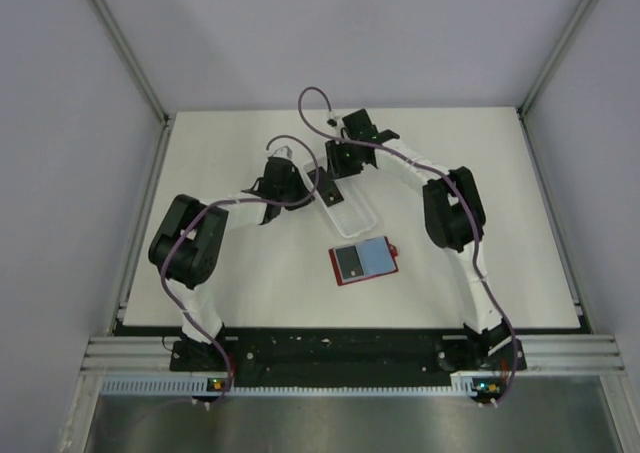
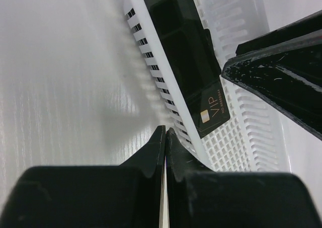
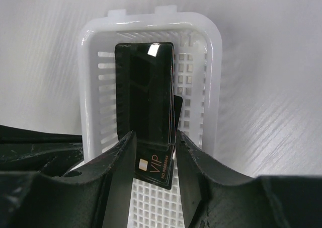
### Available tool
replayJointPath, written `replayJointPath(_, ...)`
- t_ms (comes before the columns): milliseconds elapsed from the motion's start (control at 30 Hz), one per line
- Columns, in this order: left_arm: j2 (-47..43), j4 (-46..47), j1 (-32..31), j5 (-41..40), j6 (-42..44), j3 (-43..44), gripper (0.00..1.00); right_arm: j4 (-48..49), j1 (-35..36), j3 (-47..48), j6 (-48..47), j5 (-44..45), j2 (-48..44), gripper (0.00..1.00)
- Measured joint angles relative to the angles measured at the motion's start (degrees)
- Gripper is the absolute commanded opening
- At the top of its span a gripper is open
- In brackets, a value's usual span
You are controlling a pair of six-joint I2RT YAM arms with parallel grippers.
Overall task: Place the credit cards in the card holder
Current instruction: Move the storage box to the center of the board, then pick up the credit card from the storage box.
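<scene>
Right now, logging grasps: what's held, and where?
Left tool holds nothing. Right tool sits over the black card's VIP end in the tray; grip cannot be told.

The white table (image 1: 240, 293) carried two things directly on its top. A white slotted plastic tray (image 1: 362, 221) lay at a slant near the middle, and the red card holder (image 1: 378, 258) lay opened flat just beside the tray's near end, pale blue inside facing up, nearer the arm bases.
</scene>
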Motion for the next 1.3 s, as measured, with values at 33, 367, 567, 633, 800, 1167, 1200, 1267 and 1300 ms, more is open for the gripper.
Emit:
replayJointPath(33,0.2,0.0,0.2,0.2,0.0,0.0,0.0,0.0,0.1,0.0,0.0,0.1,0.3,0.37)
replayJointPath(367,0.3,0.7,0.6,1.2,-0.2,0.0,0.0,-0.2,0.7,0.8,1.3,2.5,2.5,0.38)
replayJointPath(567,0.4,1.2,0.7,2.1,-0.2,0.0,0.0,0.0,0.7,1.6,2.0,2.3,2.5,0.38)
replayJointPath(633,0.6,1.3,0.8,2.2,-0.2,0.0,0.0,-0.1,0.7,1.6,2.1,1.8,2.5,0.38)
replayJointPath(800,1.2,1.3,0.9,2.7,-0.2,0.1,0.0,-0.1,0.7,1.6,2.1,1.1,2.9,0.38)
replayJointPath(1167,1.3,1.3,0.9,3.5,-0.2,0.2,0.0,0.1,0.9,1.6,1.9,2.8,3.4,0.38)
replayJointPath(1200,1.3,1.3,0.9,3.6,-0.2,0.2,0.0,0.1,1.0,1.6,1.8,2.9,3.4,0.38)
replayJointPath(1267,1.3,1.3,0.9,3.6,-0.2,0.2,0.0,-0.1,1.1,1.8,1.6,3.0,3.4,0.38)
replayJointPath(1300,1.3,1.3,0.9,3.6,-0.2,0.2,0.0,-0.1,1.2,1.9,1.5,2.9,3.4,0.38)
